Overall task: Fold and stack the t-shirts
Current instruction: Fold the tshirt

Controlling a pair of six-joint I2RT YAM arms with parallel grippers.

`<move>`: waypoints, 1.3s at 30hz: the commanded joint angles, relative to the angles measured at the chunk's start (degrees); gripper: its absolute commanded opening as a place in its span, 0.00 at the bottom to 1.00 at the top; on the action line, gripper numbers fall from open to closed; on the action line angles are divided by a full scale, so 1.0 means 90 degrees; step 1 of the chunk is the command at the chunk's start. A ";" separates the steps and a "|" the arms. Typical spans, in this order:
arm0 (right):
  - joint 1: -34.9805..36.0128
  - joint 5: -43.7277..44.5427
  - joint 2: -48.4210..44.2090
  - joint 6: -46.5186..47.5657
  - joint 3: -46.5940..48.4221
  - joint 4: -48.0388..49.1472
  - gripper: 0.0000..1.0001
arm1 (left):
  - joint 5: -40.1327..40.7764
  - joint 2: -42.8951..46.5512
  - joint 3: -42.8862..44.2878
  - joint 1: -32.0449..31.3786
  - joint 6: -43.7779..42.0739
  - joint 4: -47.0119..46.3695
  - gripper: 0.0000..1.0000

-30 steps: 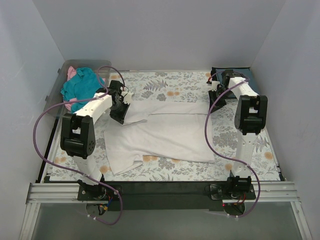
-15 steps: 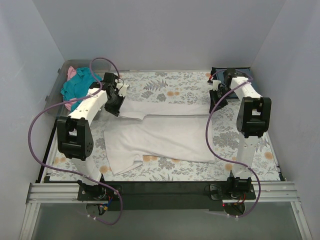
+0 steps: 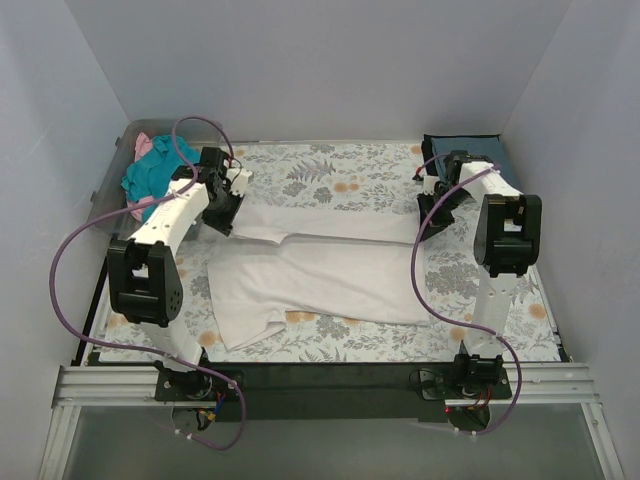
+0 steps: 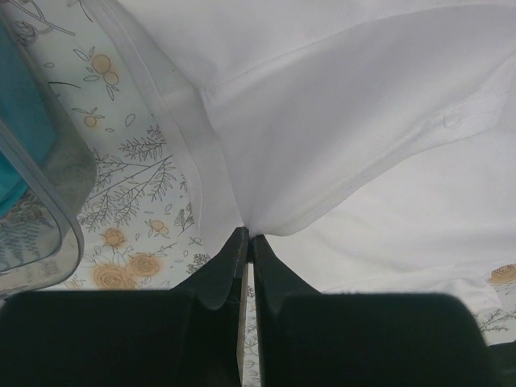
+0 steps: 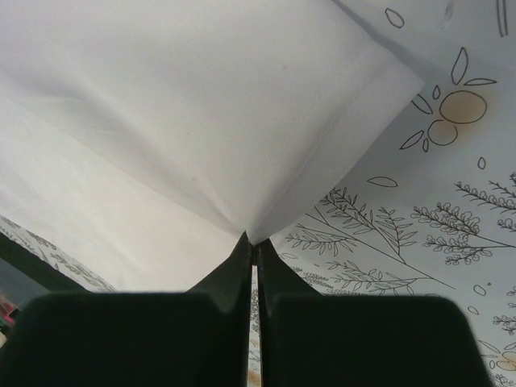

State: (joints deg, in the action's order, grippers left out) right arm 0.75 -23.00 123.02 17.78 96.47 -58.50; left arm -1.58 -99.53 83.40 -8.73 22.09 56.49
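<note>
My left fingers (image 4: 248, 235) are clamped tight on the left end of the white t-shirt (image 3: 320, 270), up at its far edge. From there the shirt's long axis runs straight across the bench (image 3: 330, 170) to my right fingers (image 5: 252, 240), pinched shut on the other end. Most of the shirt lies nearer me than both grips, so I reckon the fold comes toward me, both arms together.

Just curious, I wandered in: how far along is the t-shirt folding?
A dark blue t-shirt lies flat at the far right corner, perhaps finished. In hand: the white t-shirt, spread on the floral cover, its far edge pinched by the left gripper and right gripper, fold incomplete. Remaining: the teal t-shirt and pink t-shirt, heaped in the clear bin.
</note>
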 commanded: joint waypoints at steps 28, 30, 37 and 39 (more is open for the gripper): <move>0.0023 -0.0452 -0.0321 0.0252 0.1322 -0.0160 0.26 | -0.1142 -0.0191 0.0832 0.0287 0.0455 -0.0454 0.40; 0.0082 -0.0452 -0.0183 0.0124 0.1420 -0.0141 0.20 | -0.1278 -0.0434 0.0744 0.0287 0.0650 -0.0690 0.37; 0.0414 -0.0120 0.0149 -0.0091 0.1000 0.0415 0.18 | -0.1289 -0.1090 0.0559 0.0287 0.0983 -0.1460 0.34; 0.0424 -0.0032 0.0266 -0.0139 0.1068 0.0533 0.17 | -0.1231 -0.1245 0.0500 0.0287 0.1022 -0.1637 0.34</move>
State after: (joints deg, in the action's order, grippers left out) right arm 3.81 -24.49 123.90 17.98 106.00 -56.40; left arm -12.49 -110.98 88.55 -6.13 29.41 45.93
